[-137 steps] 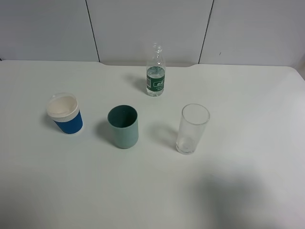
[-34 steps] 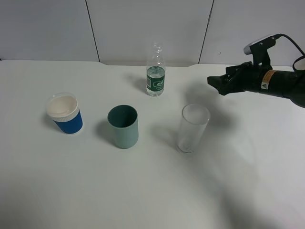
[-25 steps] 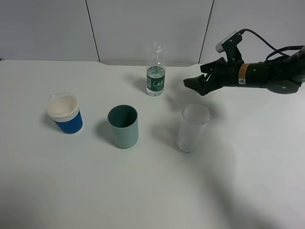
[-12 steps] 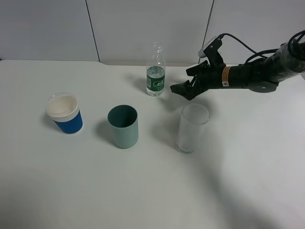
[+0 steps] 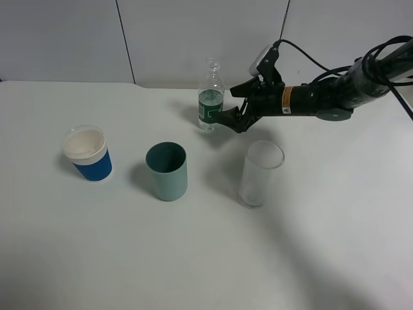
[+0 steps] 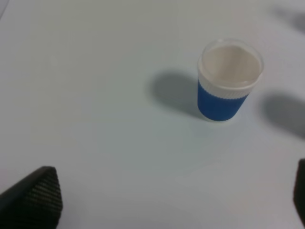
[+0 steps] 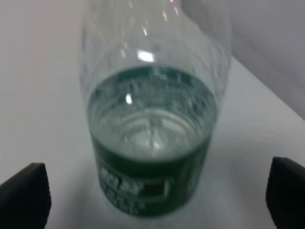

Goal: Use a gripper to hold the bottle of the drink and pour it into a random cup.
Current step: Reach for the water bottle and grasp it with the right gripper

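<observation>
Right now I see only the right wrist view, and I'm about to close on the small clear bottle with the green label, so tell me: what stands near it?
Observer: A tall transparent tumbler stands nearer the high camera than the right gripper, apart from it.
Operator: Any other cups?
Observer: A teal opaque cup and a blue cup with a white rim stand to the tumbler's left in the high view, both apart from the bottle.
Operator: And the left gripper?
Observer: The left gripper is open, its camera looking at the blue cup; the high view does not show it.
</observation>
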You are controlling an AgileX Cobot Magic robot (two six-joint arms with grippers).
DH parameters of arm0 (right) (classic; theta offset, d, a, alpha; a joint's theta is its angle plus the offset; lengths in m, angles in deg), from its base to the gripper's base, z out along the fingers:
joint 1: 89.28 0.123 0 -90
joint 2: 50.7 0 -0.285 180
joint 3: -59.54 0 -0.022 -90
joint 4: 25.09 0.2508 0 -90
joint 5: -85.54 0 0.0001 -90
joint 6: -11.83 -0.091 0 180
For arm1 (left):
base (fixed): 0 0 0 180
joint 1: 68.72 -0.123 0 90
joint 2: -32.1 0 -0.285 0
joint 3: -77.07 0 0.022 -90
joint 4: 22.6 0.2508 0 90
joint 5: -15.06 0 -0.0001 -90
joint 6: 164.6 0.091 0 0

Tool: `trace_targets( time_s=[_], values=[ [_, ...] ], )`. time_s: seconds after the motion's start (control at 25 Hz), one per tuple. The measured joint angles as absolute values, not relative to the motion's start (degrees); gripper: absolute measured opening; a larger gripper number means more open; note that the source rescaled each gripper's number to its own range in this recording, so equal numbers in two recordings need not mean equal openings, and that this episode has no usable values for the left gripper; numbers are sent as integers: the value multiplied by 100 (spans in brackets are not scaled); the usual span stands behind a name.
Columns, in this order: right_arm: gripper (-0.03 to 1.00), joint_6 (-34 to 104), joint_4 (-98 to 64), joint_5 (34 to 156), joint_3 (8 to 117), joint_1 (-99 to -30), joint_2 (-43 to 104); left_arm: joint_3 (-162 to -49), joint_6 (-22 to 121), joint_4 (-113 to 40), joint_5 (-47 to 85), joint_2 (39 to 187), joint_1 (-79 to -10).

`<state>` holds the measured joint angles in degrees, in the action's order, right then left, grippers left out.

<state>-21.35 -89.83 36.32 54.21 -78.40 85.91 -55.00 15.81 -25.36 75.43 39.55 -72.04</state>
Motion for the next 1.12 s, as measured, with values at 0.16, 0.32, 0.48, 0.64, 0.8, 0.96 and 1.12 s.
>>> trace_targets(
  time_s=[0.16, 0.32, 0.48, 0.64, 0.8, 0.96, 1.12],
  values=[
    [100, -2216, -8983, 3614, 5731, -7737, 8820, -5500, 1581, -2536, 7543, 3955, -7204],
    [100, -2429, -8987, 3492, 6080, -7682, 9048, -5500, 1581, -2536, 7543, 3955, -7204],
    [100, -2598, -8987, 3407, 6300, -7616, 9215, -5500, 1581, -2536, 7543, 3955, -7204],
    [100, -2627, -8989, 3301, 6359, -7589, 9280, -5500, 1581, -2536, 7543, 3955, -7204],
    [100, -2638, -8989, 3078, 6364, -7579, 9286, -5500, 1581, -2536, 7543, 3955, -7204],
    [98, -2638, -8989, 3069, 6364, -7579, 9286, -5500, 1581, -2536, 7543, 3955, -7204],
    [75, -2627, -8989, 3069, 6364, -7579, 9286, -5500, 1581, -2536, 7543, 3955, -7204]
  ],
)
